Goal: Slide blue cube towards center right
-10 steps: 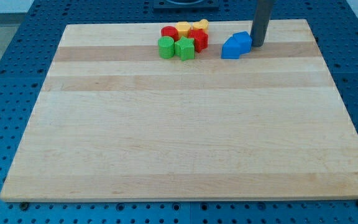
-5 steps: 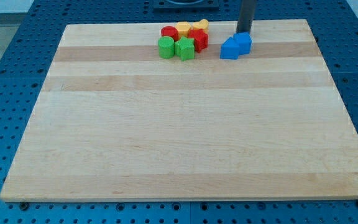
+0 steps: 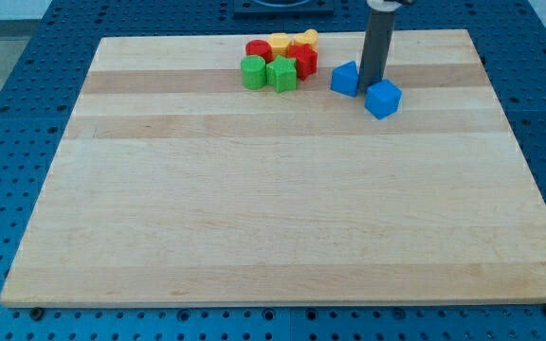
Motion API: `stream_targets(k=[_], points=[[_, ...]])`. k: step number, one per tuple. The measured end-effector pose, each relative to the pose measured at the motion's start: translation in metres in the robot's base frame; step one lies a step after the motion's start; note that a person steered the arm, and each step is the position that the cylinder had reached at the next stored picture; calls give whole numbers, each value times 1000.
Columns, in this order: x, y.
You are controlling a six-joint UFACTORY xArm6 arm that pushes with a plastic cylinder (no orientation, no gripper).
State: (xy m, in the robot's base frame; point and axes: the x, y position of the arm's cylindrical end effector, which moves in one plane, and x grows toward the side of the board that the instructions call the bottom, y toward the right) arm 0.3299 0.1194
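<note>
Our rod has no pincer; my tip (image 3: 372, 88) touches blue cube (image 3: 383, 98), other blue block (image 3: 346, 79) just left. Rod top cut off.

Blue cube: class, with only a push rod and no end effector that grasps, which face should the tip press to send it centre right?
Press the blue cube on its upper-left face. My tip already sits there, between it and the other blue block.
</note>
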Motion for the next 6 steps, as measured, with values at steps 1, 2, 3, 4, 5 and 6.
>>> stream_targets(k=[1, 2, 3, 4, 5, 6], points=[[29, 0], [43, -4], [59, -13], [63, -13], [57, -5], [51, 11]])
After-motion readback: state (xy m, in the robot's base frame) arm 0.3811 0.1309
